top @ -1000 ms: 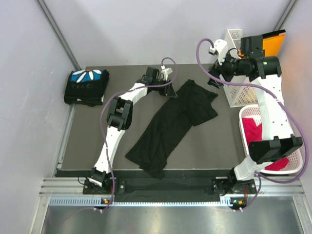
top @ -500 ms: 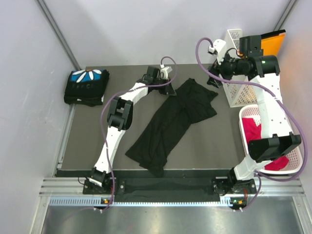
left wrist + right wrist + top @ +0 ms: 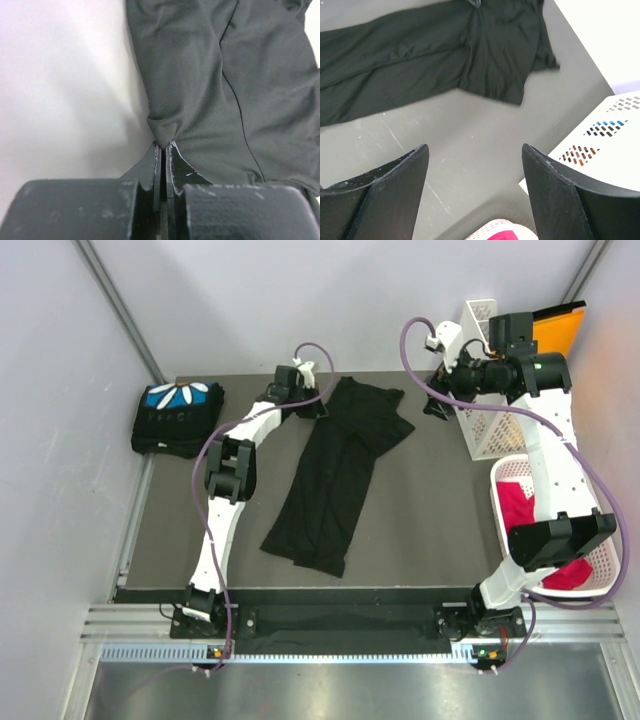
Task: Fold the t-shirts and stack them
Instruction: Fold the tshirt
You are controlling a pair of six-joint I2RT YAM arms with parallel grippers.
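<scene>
The long, soft black shirt (image 3: 335, 475) lies stretched out in the middle of the dark grey worktop (image 3: 440, 530). The left jaws are pressed together on a little pinch of its cloth, at the far end of the shirt. The right jaws stand wide apart above the worktop, beside a tall white basket (image 3: 488, 435), with nothing between them. A folded black shirt with blue and white petals (image 3: 178, 412) sits in the far left corner, well apart.

We see white links and black joint housings on both the left arm (image 3: 212, 540) and the right arm (image 3: 556, 455), a purple cable (image 3: 404, 348) looping along each. The left gripper (image 3: 164, 147) shows matte black, scuffed, wedge-shaped fingers (image 3: 187, 172).
</scene>
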